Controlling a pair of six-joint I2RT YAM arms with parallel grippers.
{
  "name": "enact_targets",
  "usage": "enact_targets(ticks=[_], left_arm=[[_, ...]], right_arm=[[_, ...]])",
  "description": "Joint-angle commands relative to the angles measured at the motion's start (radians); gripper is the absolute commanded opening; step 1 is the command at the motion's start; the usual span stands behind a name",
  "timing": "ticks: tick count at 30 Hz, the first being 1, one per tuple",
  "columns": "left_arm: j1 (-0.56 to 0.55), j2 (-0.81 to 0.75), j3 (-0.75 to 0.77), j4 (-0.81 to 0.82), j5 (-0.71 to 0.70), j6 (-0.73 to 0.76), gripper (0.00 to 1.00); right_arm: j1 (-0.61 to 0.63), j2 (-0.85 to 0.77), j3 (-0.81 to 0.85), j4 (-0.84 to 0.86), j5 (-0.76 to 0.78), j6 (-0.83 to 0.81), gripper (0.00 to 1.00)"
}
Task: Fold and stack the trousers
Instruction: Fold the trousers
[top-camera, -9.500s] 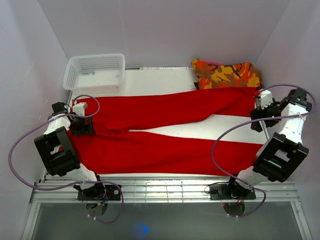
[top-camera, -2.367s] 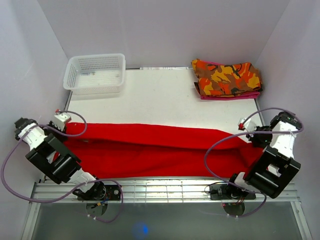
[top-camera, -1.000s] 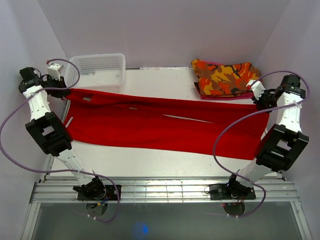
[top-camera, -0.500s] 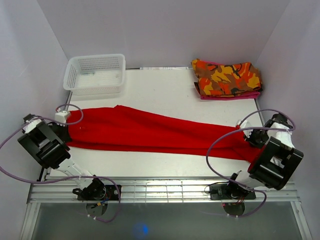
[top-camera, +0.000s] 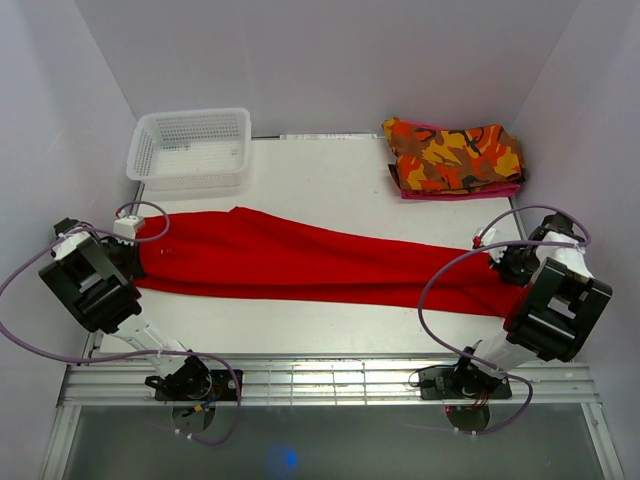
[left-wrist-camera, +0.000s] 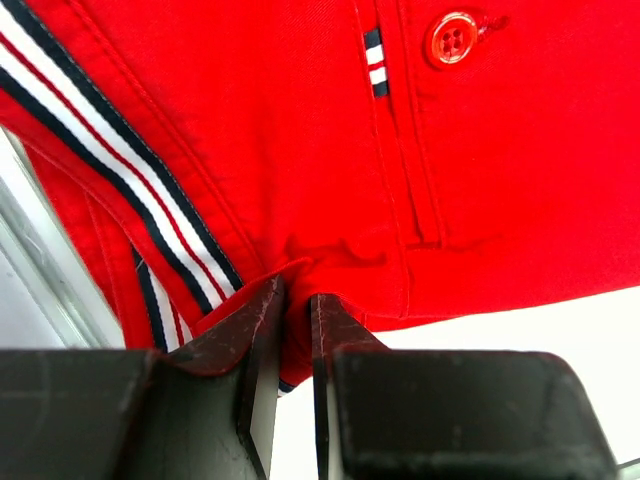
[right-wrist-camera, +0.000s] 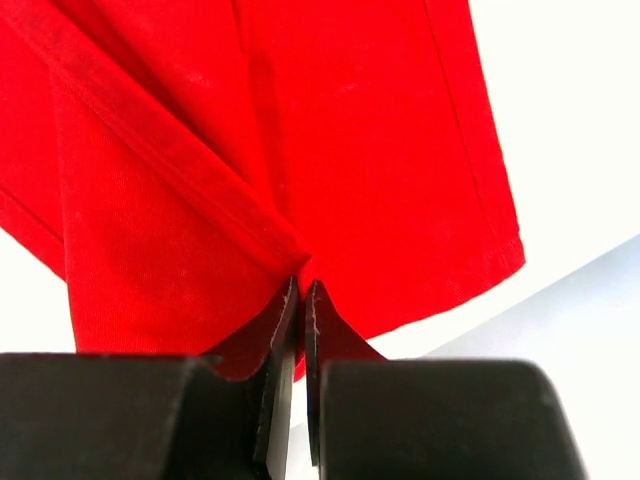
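The bright red trousers (top-camera: 320, 265) lie folded lengthwise in a long band across the table, left to right. My left gripper (top-camera: 133, 260) is at their left end. In the left wrist view it (left-wrist-camera: 293, 300) is shut on the waistband of the trousers (left-wrist-camera: 300, 150), near a striped trim and a red button. My right gripper (top-camera: 508, 268) is at the right end. In the right wrist view it (right-wrist-camera: 302, 288) pinches a fold of the trousers (right-wrist-camera: 300, 130) near the leg hems, jaws almost touching.
A white mesh basket (top-camera: 190, 145) stands at the back left. An orange camouflage garment (top-camera: 455, 155) lies folded at the back right. Bare white table (top-camera: 320, 190) stretches between them and the trousers. A metal rail (top-camera: 330, 375) runs along the near edge.
A second ago both arms held the trousers raised and stretched toward the back. They have since come down and forward, and the trousers now rest on the table as a narrower band.
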Motion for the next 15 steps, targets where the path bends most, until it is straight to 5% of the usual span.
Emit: enact_targets(ticks=[1, 2, 5, 6, 7, 8, 15], left_arm=[[0.019, -0.002, 0.080, 0.088, -0.071, 0.073, 0.06], [0.020, -0.007, 0.090, 0.068, -0.069, 0.117, 0.15], [0.043, -0.048, 0.142, -0.046, -0.008, 0.194, 0.47], [0.045, -0.067, 0.148, -0.081, 0.028, 0.227, 0.80], [0.045, -0.108, 0.168, -0.101, 0.049, 0.239, 0.89], [0.045, -0.127, 0.186, -0.128, 0.078, 0.257, 0.91], [-0.090, -0.216, 0.321, -0.350, 0.228, 0.250, 0.94]], right_arm=[[-0.018, -0.041, 0.083, 0.019, 0.098, -0.038, 0.08], [-0.018, -0.052, 0.084, -0.001, 0.102, -0.047, 0.14], [-0.028, -0.095, 0.084, -0.065, 0.101, -0.076, 0.56], [-0.037, -0.106, 0.092, -0.100, 0.072, -0.084, 0.91], [-0.038, -0.118, 0.115, -0.114, 0.056, -0.079, 0.97], [-0.038, -0.133, 0.133, -0.133, 0.043, -0.072, 0.92], [-0.038, -0.049, 0.494, -0.381, -0.137, 0.124, 0.90]])
